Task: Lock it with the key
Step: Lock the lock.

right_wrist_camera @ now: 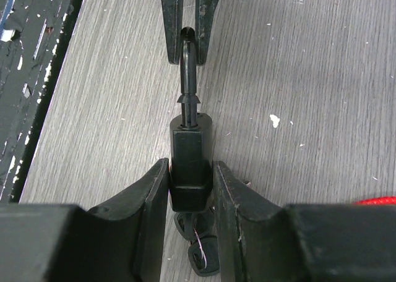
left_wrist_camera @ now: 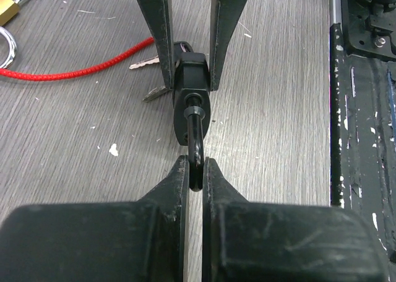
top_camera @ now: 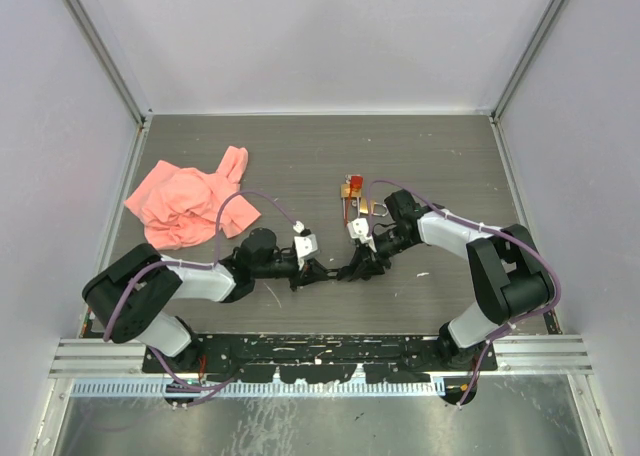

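Note:
A black padlock [top_camera: 341, 273] hangs level between both grippers, just above the table. My right gripper [right_wrist_camera: 189, 166] is shut on the lock body [right_wrist_camera: 187, 152]. My left gripper [left_wrist_camera: 195, 164] is shut on the end of the black shackle [left_wrist_camera: 195, 140], which stands drawn out of the body [left_wrist_camera: 192, 78]. Two black-headed keys [right_wrist_camera: 201, 251] lie under the body's far end; their silver blades [left_wrist_camera: 148, 62] point sideways on the table. Whether a key sits in the lock is hidden.
A red cord [left_wrist_camera: 74, 68] runs from the keys toward a brass padlock [top_camera: 375, 208] and a small orange block [top_camera: 352, 186]. A pink cloth [top_camera: 190, 201] lies at the back left. The black base rail [left_wrist_camera: 365, 109] borders the near edge.

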Robot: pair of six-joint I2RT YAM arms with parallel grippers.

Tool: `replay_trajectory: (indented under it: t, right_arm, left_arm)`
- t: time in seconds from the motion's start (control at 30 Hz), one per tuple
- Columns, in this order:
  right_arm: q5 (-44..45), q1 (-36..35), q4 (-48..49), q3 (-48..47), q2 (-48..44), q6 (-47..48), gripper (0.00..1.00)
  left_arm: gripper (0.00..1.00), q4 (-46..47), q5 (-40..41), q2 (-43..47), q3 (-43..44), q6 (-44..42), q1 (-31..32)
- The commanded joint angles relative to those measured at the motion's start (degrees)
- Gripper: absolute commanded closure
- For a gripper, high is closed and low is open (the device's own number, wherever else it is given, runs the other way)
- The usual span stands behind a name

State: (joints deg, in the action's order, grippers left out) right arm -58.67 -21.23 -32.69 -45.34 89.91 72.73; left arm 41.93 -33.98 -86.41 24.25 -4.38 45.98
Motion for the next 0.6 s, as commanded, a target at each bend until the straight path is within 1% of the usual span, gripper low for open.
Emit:
replay_trajectory:
  t: [0.0, 0.17, 0.27, 0.3, 0.33, 0.47, 0.57]
  right_arm:
    - [7.2, 0.2, -4.5, 1.1, 2.1, 0.0, 0.99]
    - [7.0, 0.2, -4.8, 1.1, 2.0, 0.3, 0.98]
    - [7.0, 0.2, -4.8, 1.7, 1.4, 0.7, 0.93]
    - [6.9, 0.3, -5.0, 1.9, 1.1, 1.1, 0.93]
    - [6.8, 0.3, -5.2, 2.0, 1.0, 1.5, 0.98]
    - [6.8, 0.2, -5.9, 1.8, 1.2, 1.8, 0.99]
    - [6.7, 0.2, -6.1, 1.7, 1.4, 1.9, 0.98]
  left_arm:
    - [1.0, 0.3, 2.3, 1.4, 2.0, -2.6, 0.4]
    - [1.0, -0.4, 0.7, 0.7, 2.5, -2.3, 0.4]
    - [1.0, -0.4, 0.9, -0.5, 2.9, -2.1, 0.6]
    - [1.0, -0.4, 1.3, -0.6, 2.9, -2.3, 0.6]
    - [1.0, -0.3, 1.9, -0.6, 2.9, -2.6, 0.6]
    - [1.0, -0.3, 4.2, 0.3, 2.8, -3.8, 0.7]
    - [1.0, -0.4, 4.1, 0.5, 3.0, -4.1, 0.7]
